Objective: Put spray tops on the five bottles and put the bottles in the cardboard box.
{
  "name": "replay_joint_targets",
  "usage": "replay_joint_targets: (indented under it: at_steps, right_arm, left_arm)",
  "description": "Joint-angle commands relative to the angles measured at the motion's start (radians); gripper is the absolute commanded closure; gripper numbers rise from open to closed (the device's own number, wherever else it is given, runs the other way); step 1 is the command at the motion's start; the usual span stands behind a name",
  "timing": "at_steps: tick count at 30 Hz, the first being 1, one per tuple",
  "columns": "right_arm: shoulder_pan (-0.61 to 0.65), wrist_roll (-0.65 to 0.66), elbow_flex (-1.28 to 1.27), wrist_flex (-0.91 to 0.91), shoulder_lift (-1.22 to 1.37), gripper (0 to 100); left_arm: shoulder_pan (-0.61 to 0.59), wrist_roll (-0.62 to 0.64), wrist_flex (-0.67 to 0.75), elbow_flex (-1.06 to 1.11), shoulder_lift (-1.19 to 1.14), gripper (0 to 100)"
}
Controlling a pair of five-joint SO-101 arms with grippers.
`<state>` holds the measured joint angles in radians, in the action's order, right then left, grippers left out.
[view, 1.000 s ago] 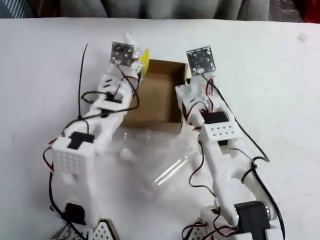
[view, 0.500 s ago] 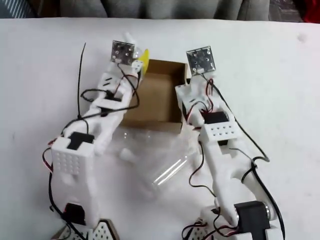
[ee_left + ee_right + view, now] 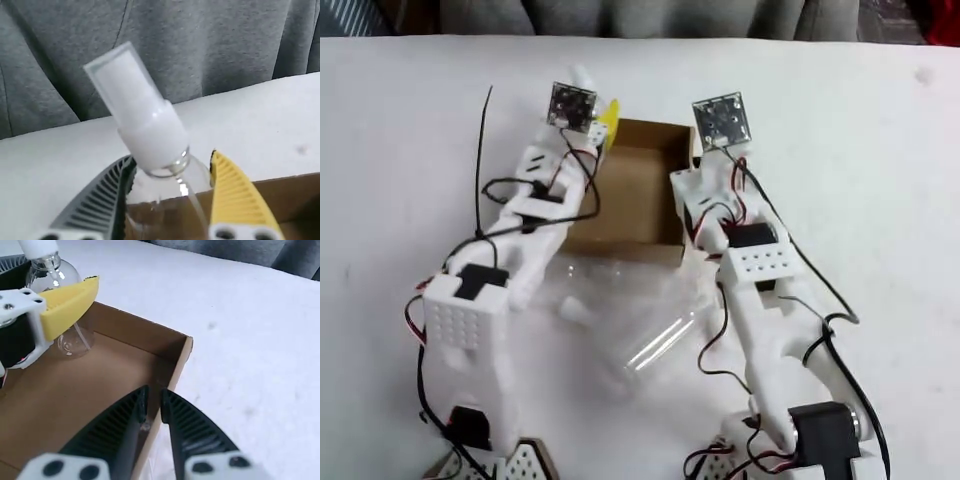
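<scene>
The left hand (image 3: 171,165) is clamped on a clear spray bottle (image 3: 162,197), its grey and yellow fingers pressed to either side of the shoulder just below the neck. The white spray top (image 3: 135,110) is already seated on the neck, and the whole bottle leans rather than standing plumb. In the right wrist view the bottle's lower body sits inside the far corner of the cardboard box (image 3: 181,357); I cannot tell whether its base touches the box floor or hangs just above it. The right hand (image 3: 152,401) has its black fingers drawn nearly together on the top edge of the box's side wall, apparently pinching it to steady the box. At least one more clear bottle (image 3: 660,340) lies on its side on the white tabletop (image 3: 880,170) between the two arms, near the box's front wall; how many lie there is hard to make out.

The bottle looks empty, so it should be light. Its wall is hard and smooth, so it will likely slip or swivel in ribbed fingers if held loosely; whether it is glass or plastic I cannot say, so a drop is best avoided. The body just under the shoulder is the sensible place to hold, as now; the spray top may pull off or twist if taken alone. The box is thin card and will probably slide unless held.
</scene>
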<state>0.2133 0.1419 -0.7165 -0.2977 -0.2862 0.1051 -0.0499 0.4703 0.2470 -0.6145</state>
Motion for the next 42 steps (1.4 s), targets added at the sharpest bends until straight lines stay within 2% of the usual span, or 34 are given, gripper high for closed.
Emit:
replay_joint_targets:
  at_steps: [1,5,9,34,42]
  right_arm:
    - [-0.004,-0.011,0.063,0.015,-0.004,98.4]
    - [-0.004,-0.009,0.063,0.015,-0.004,98.4]
    - [-0.004,-0.008,0.063,0.015,-0.004,98.4]
    - [-0.004,-0.005,0.063,0.018,-0.004,98.4]
    - [-0.004,-0.002,0.063,0.019,-0.005,98.4]
  left_arm:
    - [-0.016,-0.009,-0.021,-0.034,0.012,96]
    - [-0.019,-0.003,-0.025,-0.029,0.013,81]
    - [-0.036,0.084,-0.025,-0.029,0.013,71]
    - [-0.044,0.092,-0.025,-0.029,0.028,70]
    - [-0.036,0.092,-0.1,0.106,0.203,70]
